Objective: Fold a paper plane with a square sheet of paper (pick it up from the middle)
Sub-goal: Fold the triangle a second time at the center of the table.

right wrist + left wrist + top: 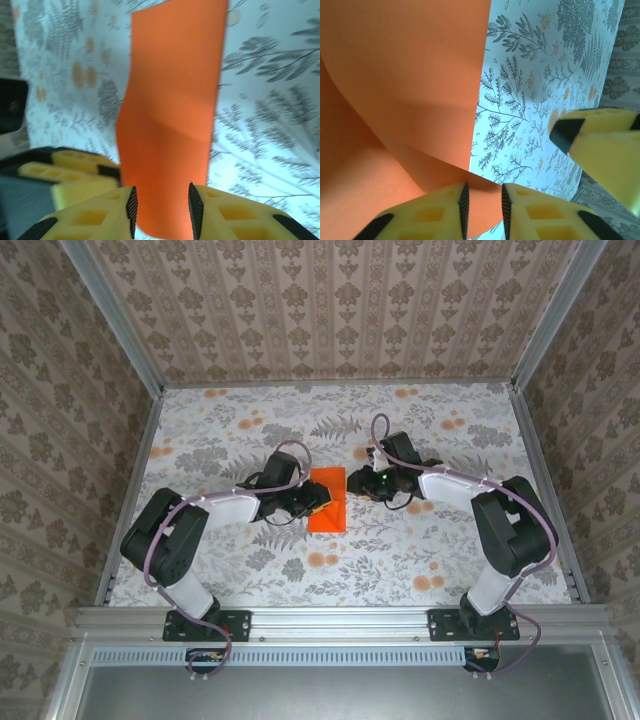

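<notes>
The square sheet of paper (330,502) is vivid orange and looks like a tall, narrow rectangle on the flowered table, between the two grippers. In the left wrist view the paper (405,75) shows a raised, curved layer over a lower one. My left gripper (311,503) is at its left edge, its jaws (483,212) a little apart with a paper corner showing in the gap. My right gripper (360,483) is at the right edge, its jaws (161,210) apart over the paper (172,100), which bends slightly across its middle. No paper plane is in view.
The table cloth (440,540) has grey ferns and small pale orange flowers. Patterned walls and metal rails (130,480) close the table on three sides. A yellow finger of the right gripper (605,150) stands close in the left wrist view.
</notes>
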